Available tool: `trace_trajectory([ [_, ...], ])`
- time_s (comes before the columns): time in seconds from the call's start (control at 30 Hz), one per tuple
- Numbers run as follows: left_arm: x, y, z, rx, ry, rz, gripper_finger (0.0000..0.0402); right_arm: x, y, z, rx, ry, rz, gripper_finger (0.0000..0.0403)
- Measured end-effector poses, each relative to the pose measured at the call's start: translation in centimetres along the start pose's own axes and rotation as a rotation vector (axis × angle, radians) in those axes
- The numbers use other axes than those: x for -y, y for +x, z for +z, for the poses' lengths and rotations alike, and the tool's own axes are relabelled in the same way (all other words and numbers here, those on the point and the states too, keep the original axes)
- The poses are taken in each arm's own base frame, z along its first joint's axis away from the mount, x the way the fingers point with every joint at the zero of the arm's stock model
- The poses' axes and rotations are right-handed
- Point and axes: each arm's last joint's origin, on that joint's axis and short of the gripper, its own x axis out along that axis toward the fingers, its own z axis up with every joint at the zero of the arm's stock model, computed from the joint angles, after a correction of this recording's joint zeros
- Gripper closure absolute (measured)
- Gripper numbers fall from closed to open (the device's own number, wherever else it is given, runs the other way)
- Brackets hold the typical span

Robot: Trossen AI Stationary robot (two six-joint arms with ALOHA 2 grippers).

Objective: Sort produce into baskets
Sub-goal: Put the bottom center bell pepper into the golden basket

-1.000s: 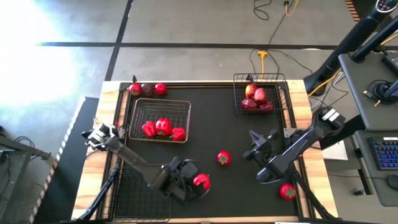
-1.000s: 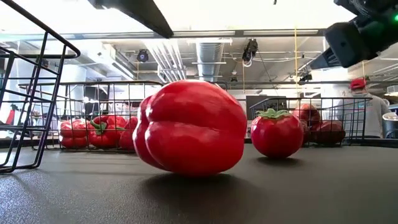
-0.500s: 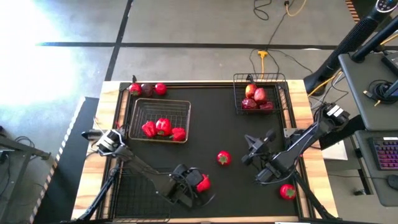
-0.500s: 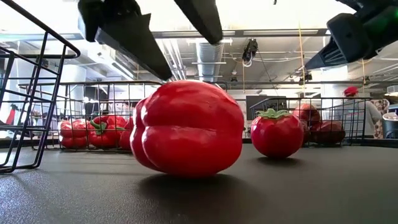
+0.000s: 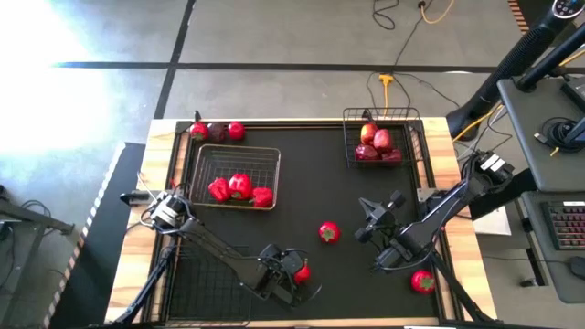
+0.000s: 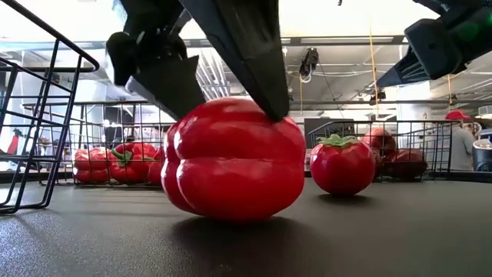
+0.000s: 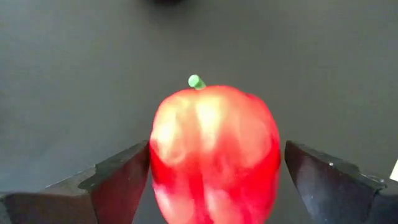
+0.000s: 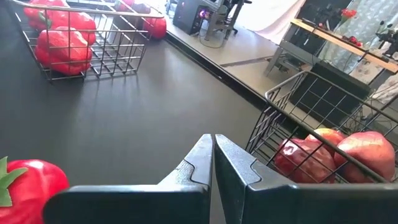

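Near the table's front edge, the left gripper (image 7: pixel 214 177) stands open astride a bell pepper (image 7: pixel 214 152), one finger on each side. The pepper's stem points away from the wrist. The right gripper (image 8: pixel 213 163) waits closed and empty, farther off.

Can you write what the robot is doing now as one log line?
left gripper: open, straddling bell pepper | right gripper: shut, waiting near tomato
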Motion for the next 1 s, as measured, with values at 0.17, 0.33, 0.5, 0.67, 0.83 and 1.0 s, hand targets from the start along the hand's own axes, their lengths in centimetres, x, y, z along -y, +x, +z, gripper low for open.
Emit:
trace_trajectory([
  [0.17,0.0,0.7,-0.4,-0.011,-0.011,0.019,0.0049,0.0,0.0,0.0,0.000,0.004,0.001,0.0394],
  [0.33,-0.1,1.7,-0.7,-0.015,0.016,0.035,0.0049,0.0,0.0,-0.1,-0.016,0.004,0.004,0.0394],
  [0.5,-0.1,2.2,-0.7,-0.009,0.021,0.050,0.0052,0.0,0.0,-0.1,-0.019,0.006,0.006,0.0394],
  [0.67,-0.5,2.2,-0.1,0.013,0.019,0.070,0.0089,-0.1,0.0,-0.1,-0.019,0.002,0.007,0.0394],
  [0.83,-1.7,1.6,1.9,0.011,0.098,0.132,0.0113,-0.1,0.0,-0.1,-0.019,0.005,0.008,0.0394],
  [1.0,-3.7,-2.8,6.7,0.089,0.189,0.335,0.0113,-0.1,0.0,-0.2,-0.022,0.004,0.009,0.0394],
])
